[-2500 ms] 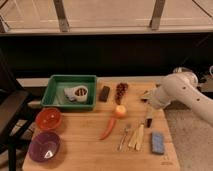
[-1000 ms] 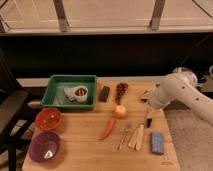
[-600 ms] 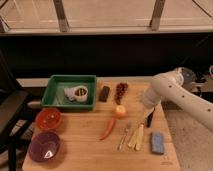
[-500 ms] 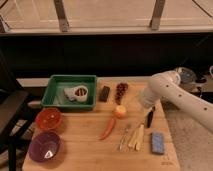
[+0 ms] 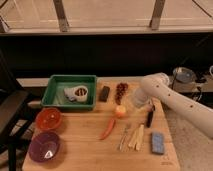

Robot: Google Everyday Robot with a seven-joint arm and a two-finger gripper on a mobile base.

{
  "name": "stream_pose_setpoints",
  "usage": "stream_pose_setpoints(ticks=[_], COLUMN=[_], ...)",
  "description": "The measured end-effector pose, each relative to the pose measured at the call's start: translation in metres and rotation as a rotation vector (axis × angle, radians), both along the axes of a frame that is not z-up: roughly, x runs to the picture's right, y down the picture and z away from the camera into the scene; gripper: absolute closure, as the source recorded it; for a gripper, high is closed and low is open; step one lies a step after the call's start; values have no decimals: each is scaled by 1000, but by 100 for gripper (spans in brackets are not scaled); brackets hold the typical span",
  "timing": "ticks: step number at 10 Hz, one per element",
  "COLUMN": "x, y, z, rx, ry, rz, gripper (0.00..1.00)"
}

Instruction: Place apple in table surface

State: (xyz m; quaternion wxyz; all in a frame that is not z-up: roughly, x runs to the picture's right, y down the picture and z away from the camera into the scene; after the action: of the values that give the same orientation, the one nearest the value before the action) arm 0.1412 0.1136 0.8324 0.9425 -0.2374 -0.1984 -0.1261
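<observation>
While the apple (image 5: 120,111) sits on the desk (image 5: 85,147), between grapes (image 5: 121,91) and chili pepper (image 5: 108,128), the hand (image 5: 135,101) has swung left toward it and now hangs just to its right; apart or together, I cannot tell. Looks like an approach, pickup not yet begun.

gripper (image 5: 138,101) mostly hidden beneath the arm (image 5: 175,102) beside the apple (image 5: 120,111), arm cut off at right edge

Apple (image 5: 120,111) on table surface (image 5: 82,137), gripper (image 5: 135,102) just right, tray (image 5: 50,92) behind-left.
</observation>
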Motion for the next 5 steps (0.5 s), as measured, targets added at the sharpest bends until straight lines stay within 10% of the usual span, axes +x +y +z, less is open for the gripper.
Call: stream_pose_setpoints(ticks=[5], x=[-36], y=[20], z=[28], rx=[-56], ry=[-58], rz=[-25], gripper=[34])
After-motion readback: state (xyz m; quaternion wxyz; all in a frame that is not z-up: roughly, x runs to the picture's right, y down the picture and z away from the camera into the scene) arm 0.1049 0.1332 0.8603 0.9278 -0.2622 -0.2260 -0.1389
